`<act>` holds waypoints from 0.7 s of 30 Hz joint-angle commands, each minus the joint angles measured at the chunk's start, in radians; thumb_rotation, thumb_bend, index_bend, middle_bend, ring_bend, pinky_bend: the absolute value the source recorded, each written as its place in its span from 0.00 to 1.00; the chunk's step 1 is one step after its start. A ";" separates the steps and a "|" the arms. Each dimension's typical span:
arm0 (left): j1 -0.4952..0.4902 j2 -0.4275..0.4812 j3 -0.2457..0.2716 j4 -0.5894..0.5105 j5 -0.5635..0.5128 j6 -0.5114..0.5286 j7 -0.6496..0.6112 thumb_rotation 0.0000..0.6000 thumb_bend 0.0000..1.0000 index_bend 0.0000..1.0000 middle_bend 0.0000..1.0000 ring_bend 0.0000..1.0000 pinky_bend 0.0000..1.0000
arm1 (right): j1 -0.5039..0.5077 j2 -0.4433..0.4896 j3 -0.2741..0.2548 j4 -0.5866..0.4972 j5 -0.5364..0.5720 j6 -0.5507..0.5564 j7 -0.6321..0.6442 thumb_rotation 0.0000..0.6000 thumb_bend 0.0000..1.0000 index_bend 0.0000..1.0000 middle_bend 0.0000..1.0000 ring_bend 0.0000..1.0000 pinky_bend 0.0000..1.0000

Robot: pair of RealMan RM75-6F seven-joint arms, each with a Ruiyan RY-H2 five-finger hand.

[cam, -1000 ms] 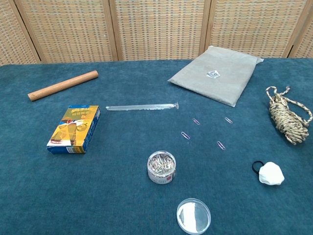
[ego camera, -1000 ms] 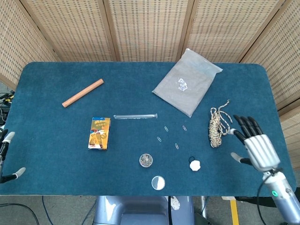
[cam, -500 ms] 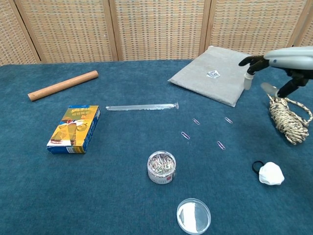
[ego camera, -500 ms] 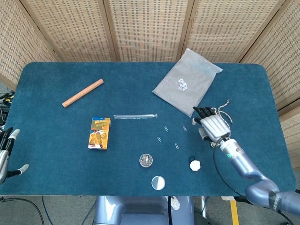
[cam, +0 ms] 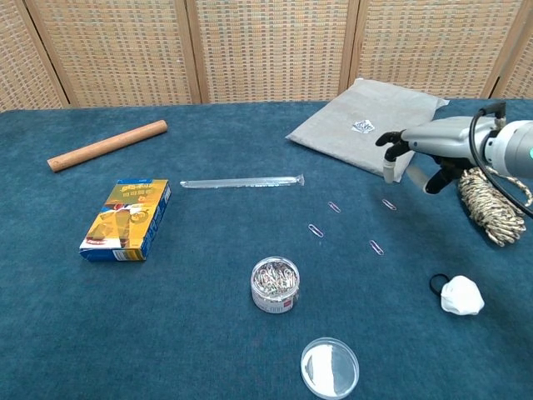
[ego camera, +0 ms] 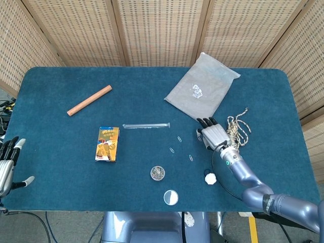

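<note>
My right hand (ego camera: 212,135) hovers low over the blue table (ego camera: 50,126), fingers half open and holding nothing. It sits between the coil of rope (ego camera: 236,132) and the loose paper clips (ego camera: 179,138), just below the grey bag's (ego camera: 202,87) near corner. In the chest view the right hand (cam: 420,150) reaches in from the right, its fingertips above a paper clip (cam: 389,204). My left hand (ego camera: 6,164) hangs open over the table's left edge, touching nothing.
A jar of paper clips (cam: 275,285) stands at centre front with its clear lid (cam: 331,367) beside it. A white lump with a black band (cam: 460,295) lies front right. A clear tube (ego camera: 146,125), an orange box (ego camera: 107,144) and a wooden dowel (ego camera: 89,100) lie to the left.
My right hand has swept from the table's right edge leftward past the rope to the spot beside the paper clips. The left hand has shifted slightly.
</note>
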 commanded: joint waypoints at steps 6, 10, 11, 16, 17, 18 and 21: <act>0.000 0.002 0.006 -0.005 0.007 0.004 0.002 1.00 0.00 0.00 0.00 0.00 0.00 | 0.049 -0.055 -0.023 0.067 0.150 -0.007 -0.107 1.00 0.75 0.35 0.00 0.00 0.00; 0.000 0.002 0.007 -0.004 0.011 0.009 0.000 1.00 0.00 0.00 0.00 0.00 0.00 | 0.064 -0.071 -0.033 0.078 0.204 -0.008 -0.134 1.00 0.75 0.35 0.00 0.00 0.00; 0.000 0.002 0.008 -0.004 0.012 0.010 -0.001 1.00 0.00 0.00 0.00 0.00 0.00 | 0.068 -0.073 -0.036 0.080 0.212 -0.006 -0.140 1.00 0.75 0.35 0.00 0.00 0.00; 0.000 0.002 0.008 -0.002 0.009 0.009 -0.004 1.00 0.00 0.00 0.00 0.00 0.00 | 0.087 -0.090 -0.047 0.094 0.267 0.002 -0.176 1.00 0.75 0.35 0.00 0.00 0.00; 0.000 0.002 0.008 -0.002 0.009 0.010 -0.004 1.00 0.00 0.00 0.00 0.00 0.00 | 0.091 -0.093 -0.048 0.097 0.276 0.003 -0.182 1.00 0.75 0.35 0.00 0.00 0.00; 0.000 0.002 0.009 -0.002 0.010 0.011 -0.004 1.00 0.00 0.00 0.00 0.00 0.00 | 0.095 -0.097 -0.050 0.100 0.287 0.005 -0.188 1.00 0.75 0.35 0.00 0.00 0.00; 0.000 0.002 0.010 -0.002 0.011 0.012 -0.003 1.00 0.00 0.00 0.00 0.00 0.00 | 0.105 -0.106 -0.052 0.103 0.312 0.009 -0.199 1.00 0.75 0.35 0.00 0.00 0.00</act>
